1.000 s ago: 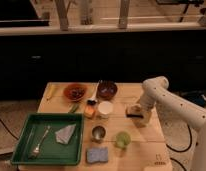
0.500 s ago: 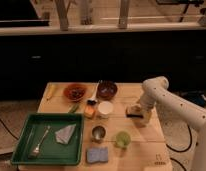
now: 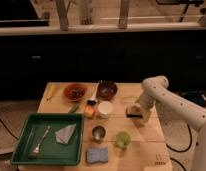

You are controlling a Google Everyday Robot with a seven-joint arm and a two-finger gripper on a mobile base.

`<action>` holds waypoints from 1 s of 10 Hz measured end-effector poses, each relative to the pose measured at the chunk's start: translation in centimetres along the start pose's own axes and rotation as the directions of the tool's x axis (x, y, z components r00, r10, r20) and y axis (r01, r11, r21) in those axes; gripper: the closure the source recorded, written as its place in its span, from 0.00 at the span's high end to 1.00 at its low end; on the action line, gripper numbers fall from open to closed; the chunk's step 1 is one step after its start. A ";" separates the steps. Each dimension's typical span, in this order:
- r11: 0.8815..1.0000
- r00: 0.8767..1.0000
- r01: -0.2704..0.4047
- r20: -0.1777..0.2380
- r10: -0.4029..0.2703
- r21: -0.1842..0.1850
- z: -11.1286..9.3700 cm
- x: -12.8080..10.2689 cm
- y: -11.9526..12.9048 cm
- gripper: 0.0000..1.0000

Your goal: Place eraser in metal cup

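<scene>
The eraser (image 3: 133,111), a small block with a tan top and black base, is at the right side of the wooden table (image 3: 146,142), right under the arm's end. The gripper (image 3: 135,113) is at the eraser, low over the table, and seems to be around it. The metal cup (image 3: 98,133), shiny steel with a dark inside, stands upright near the table's front middle, to the left of and nearer than the gripper.
A white cup (image 3: 105,109), a translucent green cup (image 3: 122,139), a blue-grey sponge pad (image 3: 97,155), a small orange block (image 3: 90,111), two brown bowls (image 3: 75,92) (image 3: 106,90) and a green tray (image 3: 26,150) holding a fork and a cloth stand around.
</scene>
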 end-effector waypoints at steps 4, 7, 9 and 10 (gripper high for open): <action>1.000 1.000 0.015 0.013 -0.015 -0.010 0.3 -0.7 -0.1 0.41; 0.999 0.999 0.031 0.018 -0.030 -0.022 0.6 -1.3 0.0 0.11; 0.999 0.999 0.044 0.022 -0.043 -0.026 0.5 -1.8 0.0 0.00; 0.999 0.999 0.046 0.023 -0.045 -0.023 0.3 -1.7 0.0 0.00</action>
